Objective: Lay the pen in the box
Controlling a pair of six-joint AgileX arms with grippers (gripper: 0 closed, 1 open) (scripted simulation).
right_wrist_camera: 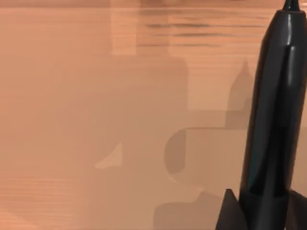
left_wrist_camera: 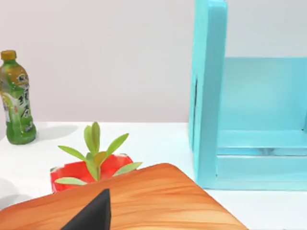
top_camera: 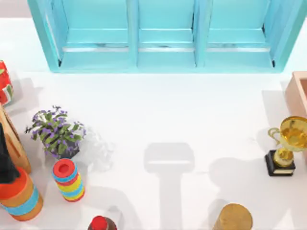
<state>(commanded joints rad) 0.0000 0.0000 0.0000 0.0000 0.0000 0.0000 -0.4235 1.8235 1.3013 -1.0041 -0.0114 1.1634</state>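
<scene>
Gleaming black pen (right_wrist_camera: 273,120) (glossy, slim), over peach box (right_wrist_camera: 96,96) floor

From the left pincer (left_wrist_camera: 94,214) I see a wooden board (left_wrist_camera: 158,196) right up against it. Just past the board sits a red pot (left_wrist_camera: 72,173) holding a green-leaved plant. Farther from the pincer stands a green drink bottle (left_wrist_camera: 17,100). The turquoise cabinet (left_wrist_camera: 211,96) rises beyond the board too, all on the white bench (left_wrist_camera: 158,139).

Overhead, near that pincer's end of the bench, are a purple-flowered plant (top_camera: 56,133), a stack of coloured rings (top_camera: 68,180) and an orange-and-blue striped vase (top_camera: 21,201). Farther out are a red-capped bottle (top_camera: 100,224) and a gold cylinder (top_camera: 233,218), and well apart from the pincer stands a gold trophy (top_camera: 288,143).
</scene>
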